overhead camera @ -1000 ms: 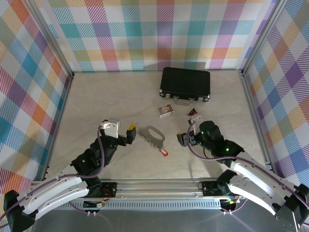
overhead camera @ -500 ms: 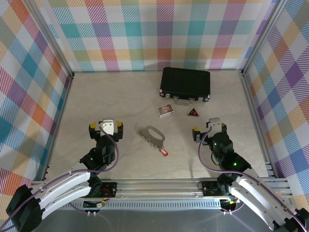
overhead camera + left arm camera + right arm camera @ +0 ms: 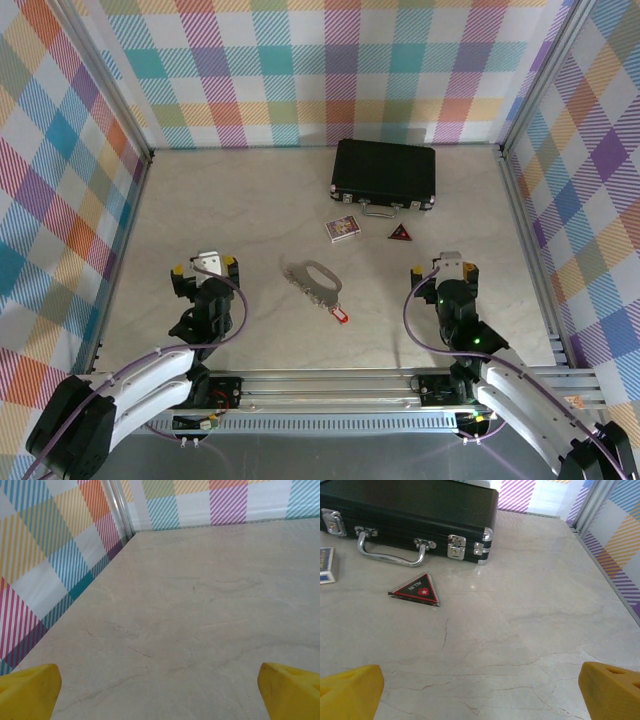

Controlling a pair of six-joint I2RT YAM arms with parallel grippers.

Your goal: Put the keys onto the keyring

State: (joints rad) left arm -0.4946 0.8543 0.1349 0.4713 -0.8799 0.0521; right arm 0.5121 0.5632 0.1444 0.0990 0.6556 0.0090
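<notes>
The keyring, a silver oval loop, lies flat at mid-table. A key with a red head rests right at the loop's near right end; I cannot tell whether it is threaded on. My left gripper sits well to the left of the ring, open, with its yellow fingertips wide apart over bare tabletop. To the right of the ring my right gripper is open too. Bare table lies between its fingertips.
A black case lies at the back. In front of it are a small printed card box and a dark red triangular piece. Plaid walls enclose the table on three sides.
Both grippers have drawn away from the keyring, the left to the left and the right to the right, and now point toward the back. The ring and key have not moved.
</notes>
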